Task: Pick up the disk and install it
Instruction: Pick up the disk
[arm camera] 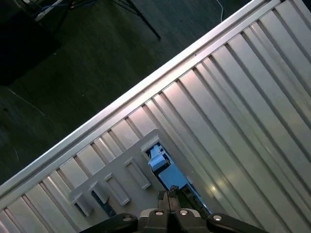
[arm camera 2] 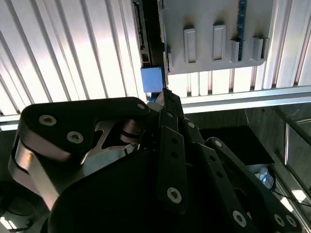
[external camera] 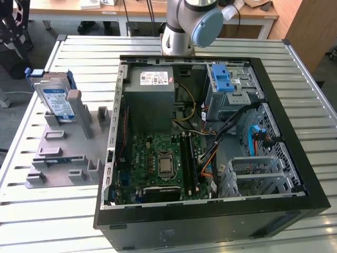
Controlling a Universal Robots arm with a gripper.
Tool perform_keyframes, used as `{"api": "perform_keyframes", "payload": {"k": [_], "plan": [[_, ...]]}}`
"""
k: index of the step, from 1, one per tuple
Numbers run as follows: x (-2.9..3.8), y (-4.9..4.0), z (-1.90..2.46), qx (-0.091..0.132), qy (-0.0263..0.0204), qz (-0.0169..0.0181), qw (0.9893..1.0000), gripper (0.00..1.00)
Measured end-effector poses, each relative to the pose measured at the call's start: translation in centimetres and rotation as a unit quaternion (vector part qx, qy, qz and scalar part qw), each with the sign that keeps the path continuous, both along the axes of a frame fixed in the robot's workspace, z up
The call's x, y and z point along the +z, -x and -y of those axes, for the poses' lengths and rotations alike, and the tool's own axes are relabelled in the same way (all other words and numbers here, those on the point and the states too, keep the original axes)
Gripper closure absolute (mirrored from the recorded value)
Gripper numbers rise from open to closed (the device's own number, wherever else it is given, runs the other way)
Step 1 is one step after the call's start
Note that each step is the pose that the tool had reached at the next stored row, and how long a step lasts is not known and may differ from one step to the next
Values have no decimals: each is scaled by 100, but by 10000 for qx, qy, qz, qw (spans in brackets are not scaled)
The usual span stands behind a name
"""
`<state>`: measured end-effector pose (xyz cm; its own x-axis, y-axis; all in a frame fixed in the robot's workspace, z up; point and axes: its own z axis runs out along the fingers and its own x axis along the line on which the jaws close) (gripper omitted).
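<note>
while the disk point(external camera: 57, 100) stands in its rack point(external camera: 79, 150), claw point(arm camera: 168, 200) above (closed, empty)

Colours and patterns, workstation components

The disk point(external camera: 57, 100) is silver with a blue-and-white label and blue frame; its fixture point(external camera: 63, 153) is plain grey. The table point(external camera: 52, 221) is pale silver, ribbed in parallel strips. The computer case point(external camera: 210, 224) is black, its motherboard point(external camera: 158, 158) green, its latch point(external camera: 224, 79) blue. The gripper point(arm camera: 168, 198) is black.

Open computer case point(external camera: 210, 216) on slatted table point(external camera: 52, 221); grey fixture plate point(external camera: 79, 145) beside it.
</note>
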<state>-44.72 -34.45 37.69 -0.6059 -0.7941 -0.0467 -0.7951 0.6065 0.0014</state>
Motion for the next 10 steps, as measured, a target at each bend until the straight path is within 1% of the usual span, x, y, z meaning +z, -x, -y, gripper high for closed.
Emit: {"api": "perform_keyframes", "payload": {"k": [4,10], "plan": [[-3,1,0,269,0,20,9996,89],[-17,0,1,521,0,15,9986,89]]}}
